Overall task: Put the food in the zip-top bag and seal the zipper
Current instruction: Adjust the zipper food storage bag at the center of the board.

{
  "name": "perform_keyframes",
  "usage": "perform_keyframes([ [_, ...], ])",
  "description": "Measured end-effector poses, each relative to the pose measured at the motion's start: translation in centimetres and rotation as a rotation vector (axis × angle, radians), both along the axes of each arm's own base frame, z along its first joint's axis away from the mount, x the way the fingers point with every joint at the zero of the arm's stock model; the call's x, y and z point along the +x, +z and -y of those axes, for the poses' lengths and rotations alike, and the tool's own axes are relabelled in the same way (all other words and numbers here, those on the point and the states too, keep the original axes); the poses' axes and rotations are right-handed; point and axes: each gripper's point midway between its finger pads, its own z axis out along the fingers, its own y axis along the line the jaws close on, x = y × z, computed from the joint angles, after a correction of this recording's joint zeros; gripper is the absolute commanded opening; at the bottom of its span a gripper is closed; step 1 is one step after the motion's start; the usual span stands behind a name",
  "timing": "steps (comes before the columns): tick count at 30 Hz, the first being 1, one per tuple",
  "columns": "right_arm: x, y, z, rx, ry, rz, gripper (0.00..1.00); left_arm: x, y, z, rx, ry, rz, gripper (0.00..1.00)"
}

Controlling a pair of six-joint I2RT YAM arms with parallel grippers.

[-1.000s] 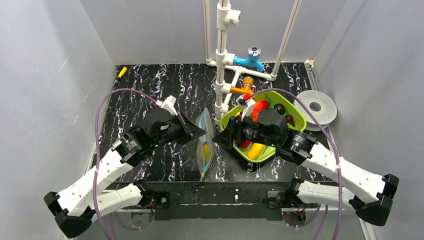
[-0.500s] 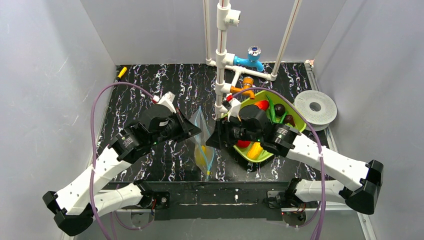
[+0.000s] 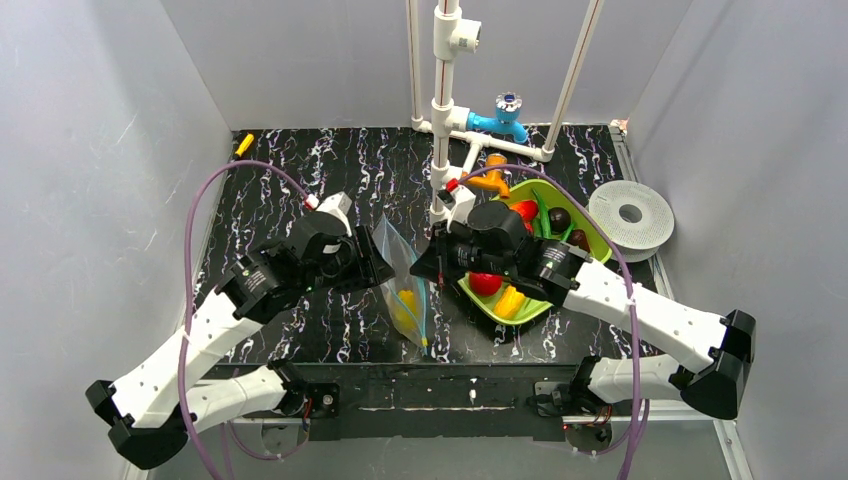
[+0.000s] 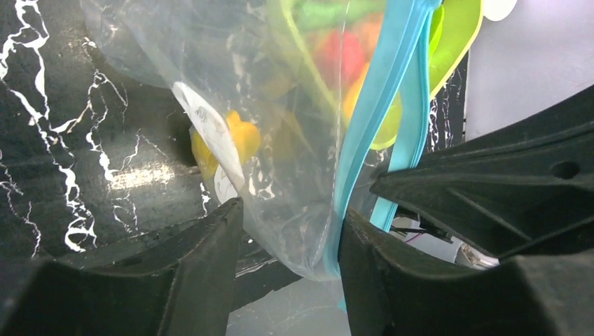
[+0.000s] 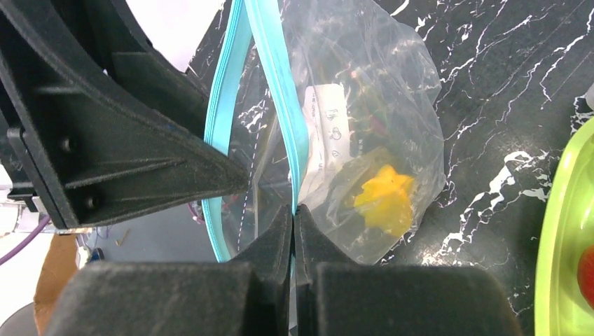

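The right pincer [image 5: 294,212] is clamped closed on one lip of the zipper [image 5: 279,91]. The other blue lip hangs apart from it, so the mouth is open and unsealed. The left pincer [image 4: 288,241] has its jaws apart, straddling the bag's edge with plastic in the gap, not clamping as far as visible. The zip-top bag [image 3: 405,290] stands on edge between the two pincers over the tabletop [image 3: 300,170], just left of the lime-green tray [image 3: 598,243]. One yellow food piece [image 5: 385,199] is inside the bag. The tray holds more: a red piece [image 3: 485,283], a yellow-orange piece [image 3: 510,300] and dark pieces [image 3: 560,215] at the back. Looks early: one item in, most food to load, then the zipper to press shut.
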Motion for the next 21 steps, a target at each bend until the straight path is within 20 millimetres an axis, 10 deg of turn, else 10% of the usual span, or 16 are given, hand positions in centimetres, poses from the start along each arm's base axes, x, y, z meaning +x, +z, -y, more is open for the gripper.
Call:
perform_keyframes([
  [4, 0.4, 0.2, -0.6, 0.007, -0.006, -0.004, 0.01, -0.7, 0.0, -0.8, 0.014, -0.009, 0.005, 0.48],
  [11, 1.1, 0.6, -1.9, 0.019, -0.012, -0.012, 0.01, -0.9, 0.0, -1.7, 0.073, -0.044, 0.029, 0.0],
  [21, 2.6, 3.7, -3.8, 0.049, -0.017, 0.035, 0.01, 0.5, 5.4, -6.8, 0.244, 0.05, 0.217, 0.0],
])
